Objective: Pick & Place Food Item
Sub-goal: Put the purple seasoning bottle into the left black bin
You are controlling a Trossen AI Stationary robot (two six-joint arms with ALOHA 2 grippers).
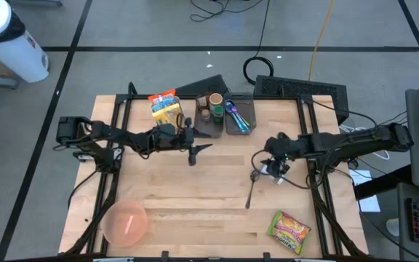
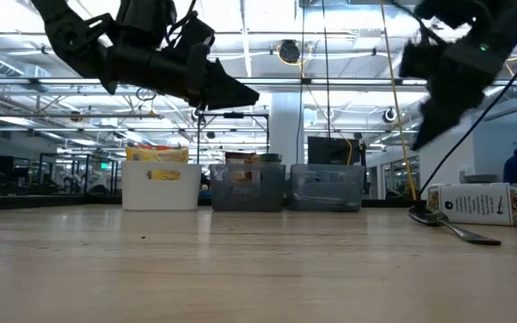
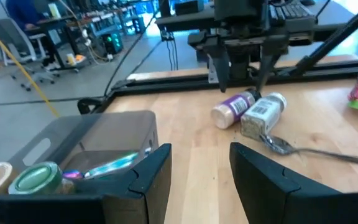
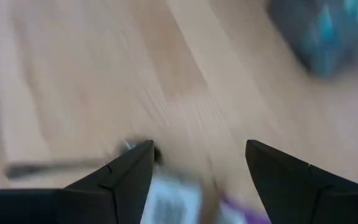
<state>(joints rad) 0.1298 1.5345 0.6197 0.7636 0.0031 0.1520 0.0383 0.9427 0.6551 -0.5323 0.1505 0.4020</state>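
Lying on their sides, a purple-labelled jar (image 3: 232, 109) and white-labelled shaker (image 3: 263, 113) beneath right gripper (image 3: 241, 78), fingers spread.

Three bins (image 1: 208, 113) line the desk's (image 1: 195, 196) far edge; two jars (image 3: 248, 111) and a spoon (image 1: 251, 191) lie right; a bowl (image 1: 126, 223) sits near-left

A pink bowl (image 1: 126, 222) sits at the counter's (image 1: 195, 204) front left corner; a spoon (image 1: 251, 191) lies right of centre
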